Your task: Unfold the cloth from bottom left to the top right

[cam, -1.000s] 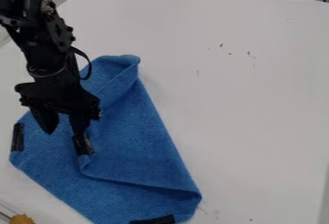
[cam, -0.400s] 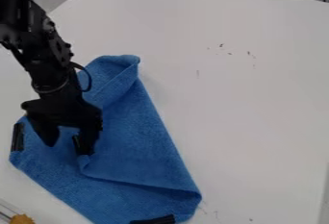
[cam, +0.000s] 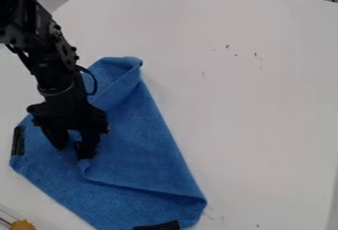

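Observation:
The black gripper (cam: 72, 146) is low over the left part of the blue cloth (cam: 155, 150). Its two fingers point down and stand apart, with a narrow strip of blue between them. The right finger overlaps the black-taped corner (cam: 83, 151) of the folded-over layer; whether it touches that corner is hard to tell. The cloth is partly folded, with a raised, curled fold at its top and a crease running to the lower right. Black tape also marks its left edge and its bottom edge.
The white table (cam: 257, 115) extends to the right of the cloth, with small dark marks on it. At the bottom left corner lies an orange-yellow object (cam: 22, 225) beside a thin rod.
The gripper has moved down and slightly right over the cloth, and its fingers have drawn closer together. The cloth's top fold has shifted very slightly left.

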